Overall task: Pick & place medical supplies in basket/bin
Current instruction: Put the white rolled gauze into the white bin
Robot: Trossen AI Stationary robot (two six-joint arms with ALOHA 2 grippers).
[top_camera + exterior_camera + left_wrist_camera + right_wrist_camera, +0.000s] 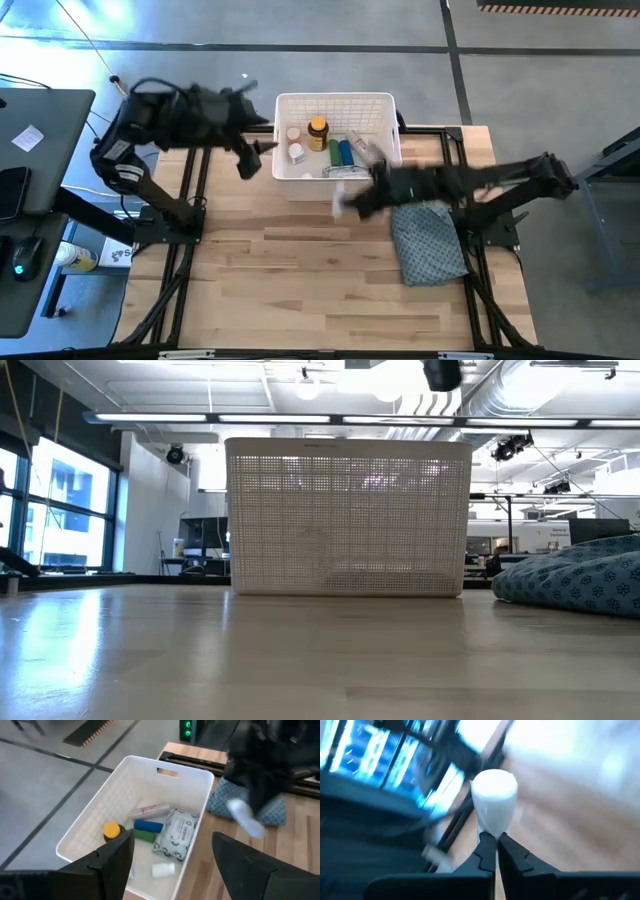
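Pale wooden table (300, 280) holds white bin (335, 105) and patterned cloth (428, 243).

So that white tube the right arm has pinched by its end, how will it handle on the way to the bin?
The white tube is pinched only at its narrow crimped end by the right gripper, jaws shut, so it will probably swing or droop. It looks light. Its rounded body may roll once dropped in the white bin.

Bin (335, 100) at table's (300, 270) far edge, bottles (317, 133) inside, cloth (428, 243) right of bin.
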